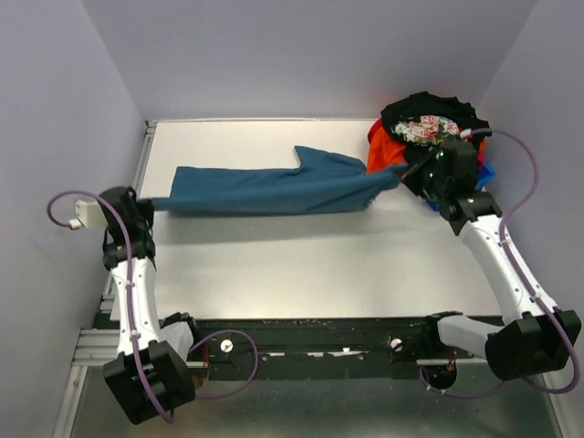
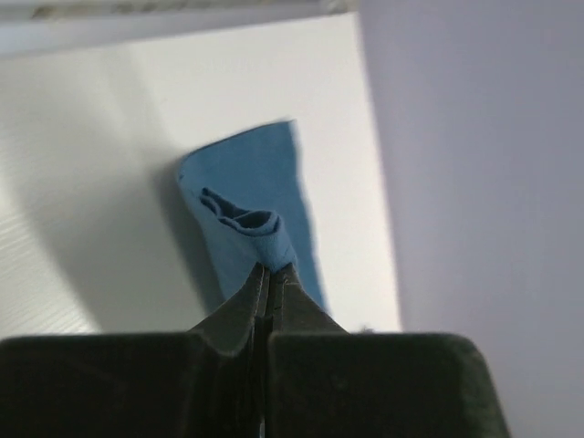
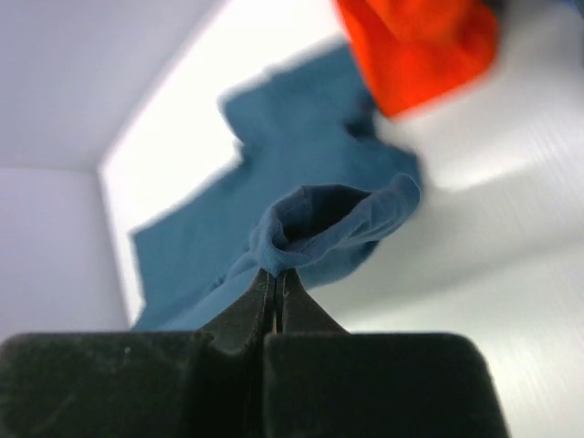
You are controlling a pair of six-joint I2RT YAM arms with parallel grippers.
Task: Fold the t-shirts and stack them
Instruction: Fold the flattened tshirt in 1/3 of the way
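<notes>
- Two ends, two grips, top view: my left gripper and right gripper each pinch one end of the teal-blue t-shirt. Its long axis runs left to right over the table, with open room on the near side.
- Left wrist: jaws clamped on a bunched corner, wall just beside.
- Right wrist: jaws clamped on a rolled edge; orange-red t-shirt near, beyond.

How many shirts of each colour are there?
1 teal-blue shirt
1 black flowery shirt
1 orange-red shirt
Total: 3 shirts
</notes>
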